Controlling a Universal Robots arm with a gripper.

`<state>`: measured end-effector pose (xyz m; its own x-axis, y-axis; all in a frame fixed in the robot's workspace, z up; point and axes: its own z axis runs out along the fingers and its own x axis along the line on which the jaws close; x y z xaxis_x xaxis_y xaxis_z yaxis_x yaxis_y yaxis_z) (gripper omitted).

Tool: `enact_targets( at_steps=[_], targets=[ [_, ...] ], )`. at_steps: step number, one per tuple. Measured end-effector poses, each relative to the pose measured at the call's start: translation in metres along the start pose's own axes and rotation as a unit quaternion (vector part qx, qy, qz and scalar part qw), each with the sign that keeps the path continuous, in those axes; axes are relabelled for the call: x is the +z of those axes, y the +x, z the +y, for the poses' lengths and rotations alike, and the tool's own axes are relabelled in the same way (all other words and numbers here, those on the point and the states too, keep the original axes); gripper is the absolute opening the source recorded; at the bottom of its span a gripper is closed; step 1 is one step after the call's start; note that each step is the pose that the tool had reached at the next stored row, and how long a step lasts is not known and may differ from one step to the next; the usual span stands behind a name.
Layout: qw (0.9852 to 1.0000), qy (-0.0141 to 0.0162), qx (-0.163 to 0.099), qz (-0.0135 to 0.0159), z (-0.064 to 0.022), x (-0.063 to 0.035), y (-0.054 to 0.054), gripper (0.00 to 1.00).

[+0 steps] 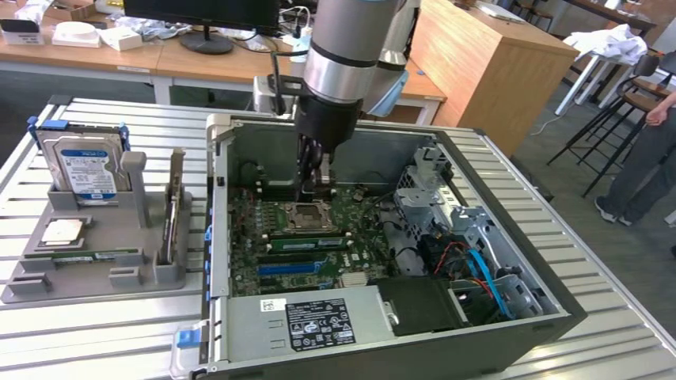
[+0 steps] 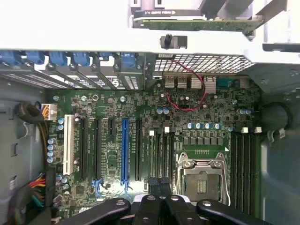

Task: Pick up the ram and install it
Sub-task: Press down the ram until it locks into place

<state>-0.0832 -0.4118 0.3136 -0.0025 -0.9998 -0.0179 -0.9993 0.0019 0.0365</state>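
Ram (image 1: 90, 256): thin green stick, flat in grey tray (image 1: 106, 286), ext. view's left.

You had the closed gripper (image 1: 313, 192) down inside the open computer case (image 1: 507, 261), just above the processor socket (image 1: 309, 214); the ram (image 1: 88, 256) lay in the grey holder (image 1: 158, 273).

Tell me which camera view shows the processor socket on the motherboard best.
The wrist view. It looks straight down on the processor socket, so its metal frame and the dark middle are plain. The exterior view shows the same socket at a slant, with the gripper hanging just above its far edge.
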Motion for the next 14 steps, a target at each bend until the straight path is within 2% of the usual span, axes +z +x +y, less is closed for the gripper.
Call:
enact_targets(
  at_steps=[8, 14],
  targets=[
    [1.0000, 0.0000, 0.000, 0.0000, 0.0006, -0.0159, 0.000, 0.10],
    [1.0000, 0.0001, 0.000, -0.0001, 0.0007, -0.0196, 0.000, 0.10]
  ],
)
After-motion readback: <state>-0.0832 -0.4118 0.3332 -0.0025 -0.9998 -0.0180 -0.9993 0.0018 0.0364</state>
